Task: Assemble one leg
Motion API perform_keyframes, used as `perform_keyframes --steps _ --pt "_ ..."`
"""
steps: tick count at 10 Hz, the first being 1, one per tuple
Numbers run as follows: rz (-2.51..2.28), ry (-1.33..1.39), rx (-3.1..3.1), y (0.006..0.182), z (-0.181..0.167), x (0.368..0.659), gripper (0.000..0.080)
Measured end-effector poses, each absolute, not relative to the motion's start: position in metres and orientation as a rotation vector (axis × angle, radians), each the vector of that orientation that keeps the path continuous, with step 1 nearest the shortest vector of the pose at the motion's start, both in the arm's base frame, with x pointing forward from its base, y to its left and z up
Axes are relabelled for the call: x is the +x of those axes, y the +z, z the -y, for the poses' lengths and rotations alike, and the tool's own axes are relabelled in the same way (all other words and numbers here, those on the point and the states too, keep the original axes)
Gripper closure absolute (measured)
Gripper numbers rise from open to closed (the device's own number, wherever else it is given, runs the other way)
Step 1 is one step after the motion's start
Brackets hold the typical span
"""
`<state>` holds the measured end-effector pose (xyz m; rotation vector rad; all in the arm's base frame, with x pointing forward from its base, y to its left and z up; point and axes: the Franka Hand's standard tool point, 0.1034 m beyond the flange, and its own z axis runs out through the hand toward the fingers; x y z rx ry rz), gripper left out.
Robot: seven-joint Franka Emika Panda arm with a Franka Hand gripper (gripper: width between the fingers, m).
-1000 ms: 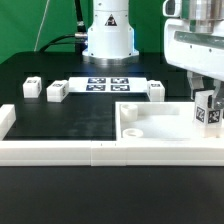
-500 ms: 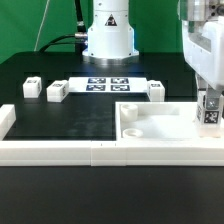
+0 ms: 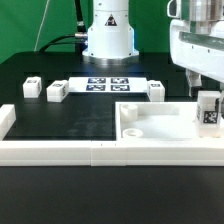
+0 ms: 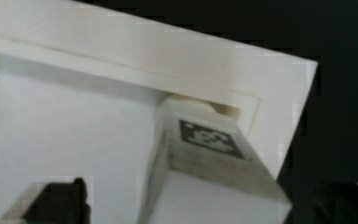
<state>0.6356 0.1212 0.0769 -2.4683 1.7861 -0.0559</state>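
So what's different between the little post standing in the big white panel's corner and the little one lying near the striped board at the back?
The leg stands upright at the panel's corner on the exterior view's right; the loose leg rests on the black table. The leg sits right under the gripper; the loose leg is right beside the striped board. Both are small, white and carry a black-and-white tag.

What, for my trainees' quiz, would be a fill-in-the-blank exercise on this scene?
1. The leg stands at a corner of the large white ____.
2. The leg's tag is black and ____.
3. The table has a top coloured ____.
Missing words: panel; white; black.
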Motion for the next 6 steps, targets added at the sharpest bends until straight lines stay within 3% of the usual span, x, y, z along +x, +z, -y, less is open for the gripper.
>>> perform_keyframes --steps 6 --pt "-0.836 -0.108 -2.971 0.0747 -0.1248 0.6341 0.0150"
